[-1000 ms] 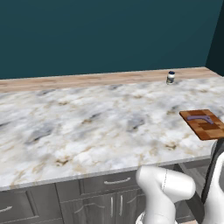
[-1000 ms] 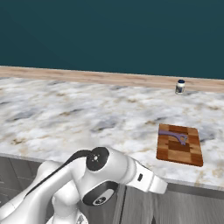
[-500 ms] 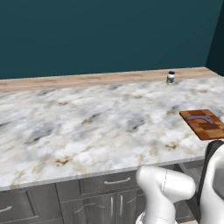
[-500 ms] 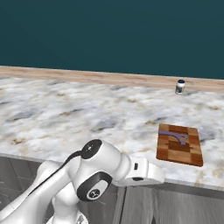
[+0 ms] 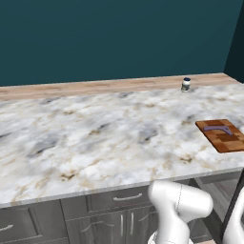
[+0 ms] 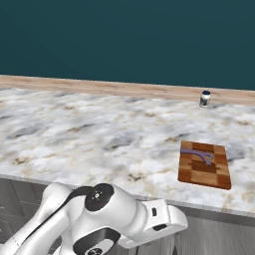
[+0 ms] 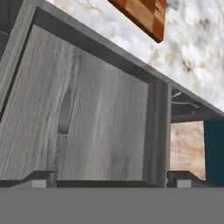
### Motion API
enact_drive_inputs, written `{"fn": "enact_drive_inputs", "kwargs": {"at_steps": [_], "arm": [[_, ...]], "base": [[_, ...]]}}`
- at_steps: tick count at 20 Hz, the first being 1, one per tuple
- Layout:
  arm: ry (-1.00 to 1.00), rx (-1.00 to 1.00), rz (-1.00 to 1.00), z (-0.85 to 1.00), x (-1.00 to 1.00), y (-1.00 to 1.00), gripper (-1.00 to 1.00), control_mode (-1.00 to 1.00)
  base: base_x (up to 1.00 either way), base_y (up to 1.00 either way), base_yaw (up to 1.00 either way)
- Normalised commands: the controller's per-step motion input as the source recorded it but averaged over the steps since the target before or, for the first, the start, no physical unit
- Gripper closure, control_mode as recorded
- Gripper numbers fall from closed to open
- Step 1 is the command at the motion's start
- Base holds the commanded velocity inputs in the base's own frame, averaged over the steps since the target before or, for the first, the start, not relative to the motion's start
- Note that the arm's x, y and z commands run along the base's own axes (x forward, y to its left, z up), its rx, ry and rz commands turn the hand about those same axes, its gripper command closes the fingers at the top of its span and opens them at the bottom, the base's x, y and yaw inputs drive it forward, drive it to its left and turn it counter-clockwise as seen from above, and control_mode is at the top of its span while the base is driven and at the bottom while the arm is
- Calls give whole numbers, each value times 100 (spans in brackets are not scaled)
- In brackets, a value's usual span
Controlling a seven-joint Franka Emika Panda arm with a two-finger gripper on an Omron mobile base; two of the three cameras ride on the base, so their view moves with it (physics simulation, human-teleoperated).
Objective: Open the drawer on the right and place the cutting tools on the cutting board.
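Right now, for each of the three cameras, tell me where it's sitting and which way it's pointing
Left base view: behind the arm on its left, facing forward and down over the marble counter; white arm at lower right.
Right base view: behind on its right, same counter; arm at lower left.
Hand view: on the hand, low, looking into the open drawer; the gripper stands open, fingertips at the bottom.
Both base views share the cutting board, the purple tool on it, and the jar.
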Motion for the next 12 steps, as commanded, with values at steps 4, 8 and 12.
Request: {"fn": "enact_drive_inputs", "kwargs": {"at_steps": [4,8,12], "arm": [[28,14,10,0,-3,13,-100,-100],[35,13,2,0,0,18,-100,-100],[30,12,0,0,-10,8,-100,-100]], "base": [[0,0,0],[0,0,0],[0,0,0]]}}
